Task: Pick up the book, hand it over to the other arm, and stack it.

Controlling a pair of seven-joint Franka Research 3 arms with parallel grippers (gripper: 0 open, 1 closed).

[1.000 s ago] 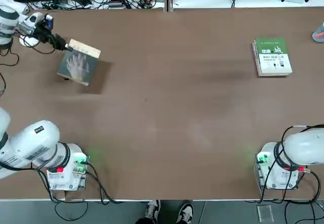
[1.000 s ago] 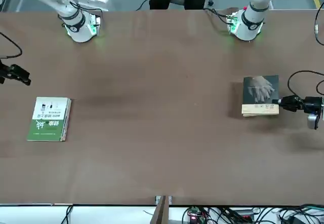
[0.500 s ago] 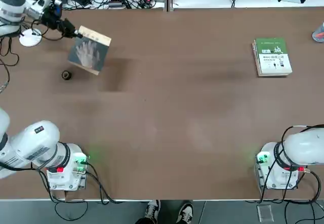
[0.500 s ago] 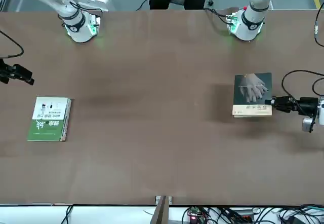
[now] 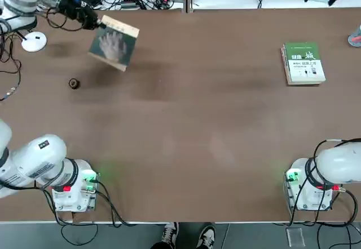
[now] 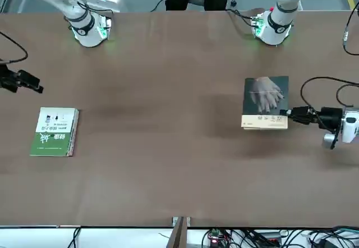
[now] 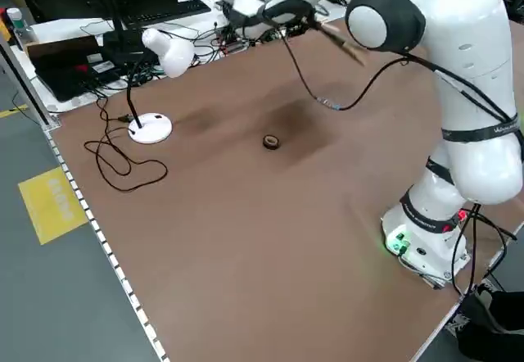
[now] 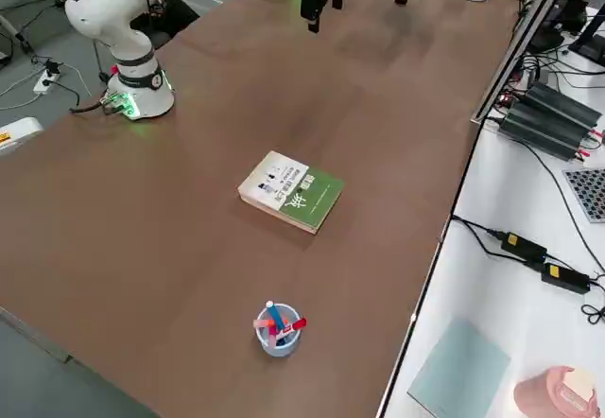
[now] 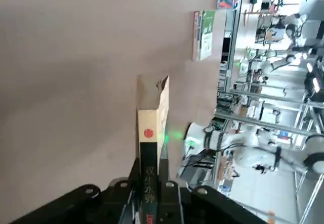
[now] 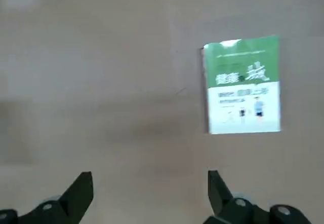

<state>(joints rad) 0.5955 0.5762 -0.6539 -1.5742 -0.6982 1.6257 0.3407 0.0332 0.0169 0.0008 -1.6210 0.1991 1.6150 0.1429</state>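
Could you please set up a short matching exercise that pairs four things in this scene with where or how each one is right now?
Things:
1. dark grey book
2. green-and-white book
3. left gripper
4. right gripper

States:
A. open, holding nothing
B. lying flat on the table on the robot's right side
C. lifted clear of the table, gripped by one edge
D. shut on a book's edge

Pairs: 1-C, 2-B, 3-D, 4-A
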